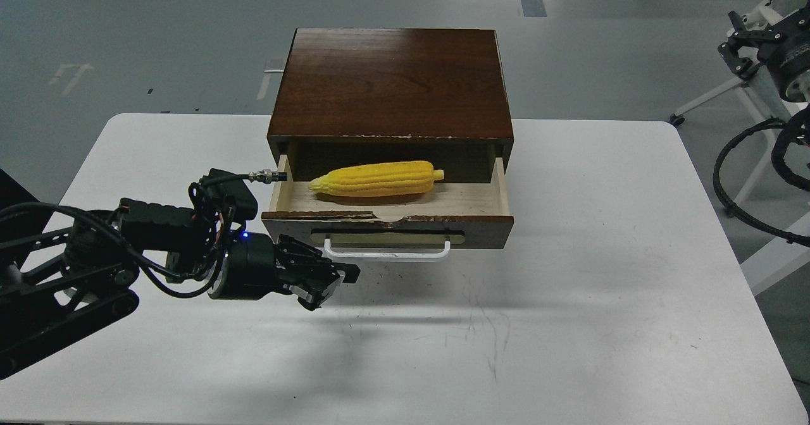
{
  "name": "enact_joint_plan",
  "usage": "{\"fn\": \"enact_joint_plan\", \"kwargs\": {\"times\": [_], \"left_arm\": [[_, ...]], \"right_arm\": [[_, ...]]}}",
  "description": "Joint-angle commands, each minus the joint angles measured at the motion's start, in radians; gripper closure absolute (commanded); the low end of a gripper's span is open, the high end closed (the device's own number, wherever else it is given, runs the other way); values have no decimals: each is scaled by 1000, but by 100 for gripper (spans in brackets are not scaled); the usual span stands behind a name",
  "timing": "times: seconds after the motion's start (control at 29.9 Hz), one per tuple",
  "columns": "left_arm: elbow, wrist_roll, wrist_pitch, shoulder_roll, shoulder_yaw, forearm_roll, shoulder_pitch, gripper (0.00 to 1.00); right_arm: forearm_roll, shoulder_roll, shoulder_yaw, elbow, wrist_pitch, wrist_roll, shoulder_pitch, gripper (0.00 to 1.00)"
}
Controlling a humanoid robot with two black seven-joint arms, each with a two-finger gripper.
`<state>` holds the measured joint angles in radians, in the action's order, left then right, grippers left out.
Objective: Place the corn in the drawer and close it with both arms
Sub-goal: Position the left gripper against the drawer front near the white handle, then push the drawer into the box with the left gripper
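The yellow corn (376, 179) lies on its side inside the drawer (387, 232), which is pulled out of the dark brown cabinet (391, 82). The drawer's white bar handle (387, 252) faces me. My left gripper (336, 286) hovers low over the table just in front of the drawer's left front corner, below the left end of the handle. Its fingers are closed and hold nothing. My right gripper (734, 42) is raised at the far right, off the table and over the floor, with its prongs apart and empty.
The white table (569, 286) carries the cabinet at its back middle. A black ribbed cable (728, 178) loops beside the table's right edge. A white stand leg (709, 99) is on the floor at the right.
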<state>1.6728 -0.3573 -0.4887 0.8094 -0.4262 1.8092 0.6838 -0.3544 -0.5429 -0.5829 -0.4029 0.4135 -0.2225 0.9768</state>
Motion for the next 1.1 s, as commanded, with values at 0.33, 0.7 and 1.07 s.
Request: {"fn": "enact_joint_plan", "kwargs": {"times": [0.33, 0.7, 1.07], "left_arm": [[-27, 6, 0, -27, -5, -1, 2, 100], [-87, 0, 0, -30, -8, -4, 25, 100], [-185, 0, 0, -52, -8, -51, 69, 100]], "right_arm": [[0, 5, 0, 0, -1, 0, -1, 0], [0, 5, -2, 1, -1, 0, -1, 0], [0, 6, 0, 0, -2, 2, -1, 0]]}}
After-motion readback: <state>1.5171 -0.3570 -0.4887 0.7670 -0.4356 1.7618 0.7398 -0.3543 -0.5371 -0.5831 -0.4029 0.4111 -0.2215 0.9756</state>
